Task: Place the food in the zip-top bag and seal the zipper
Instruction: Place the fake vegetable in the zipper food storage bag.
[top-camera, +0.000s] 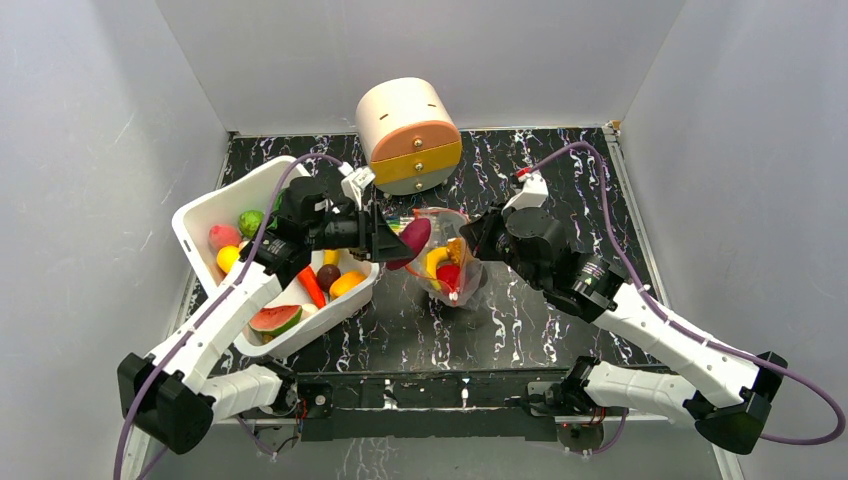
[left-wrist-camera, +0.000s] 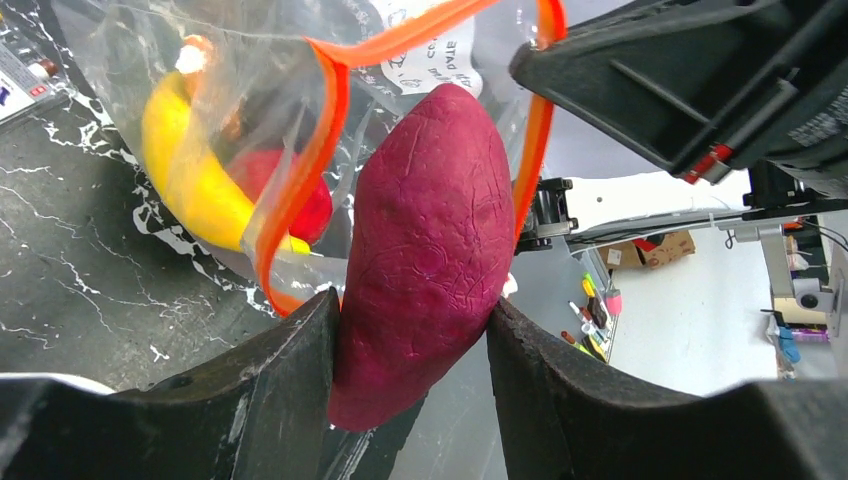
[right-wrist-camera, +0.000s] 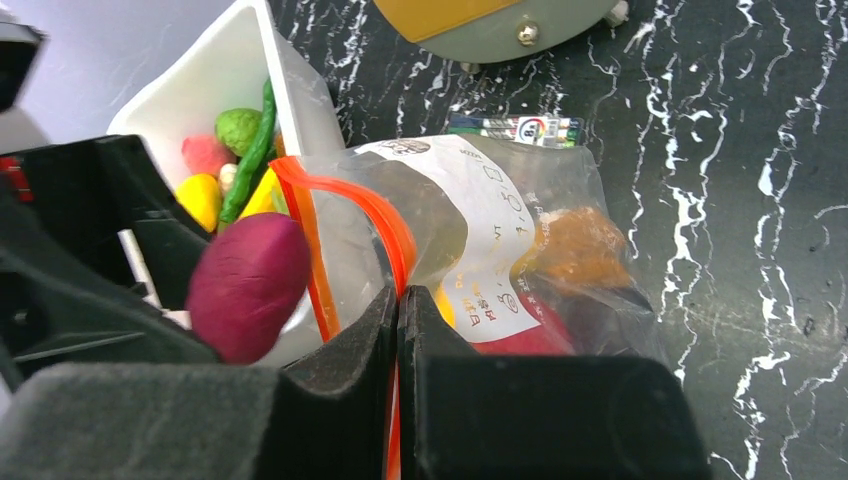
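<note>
My left gripper (top-camera: 392, 240) is shut on a purple sweet potato (left-wrist-camera: 425, 240) and holds it at the open mouth of the zip-top bag (top-camera: 447, 262). It also shows in the top view (top-camera: 412, 240) and the right wrist view (right-wrist-camera: 248, 285). My right gripper (right-wrist-camera: 398, 300) is shut on the bag's red-orange zipper (right-wrist-camera: 350, 205), pinching one lip and holding the mouth open. Inside the bag (right-wrist-camera: 520, 250) lie a yellow banana (left-wrist-camera: 190, 175), a red piece (left-wrist-camera: 290, 190) and an orange piece (right-wrist-camera: 580, 245).
A white bin (top-camera: 205, 205) at the left holds a watermelon slice (top-camera: 274, 319), a carrot (top-camera: 311, 286) and other toy pieces. A round cream and yellow drawer box (top-camera: 408, 135) stands behind the bag. A flat pack of pens (right-wrist-camera: 515, 128) lies by the bag.
</note>
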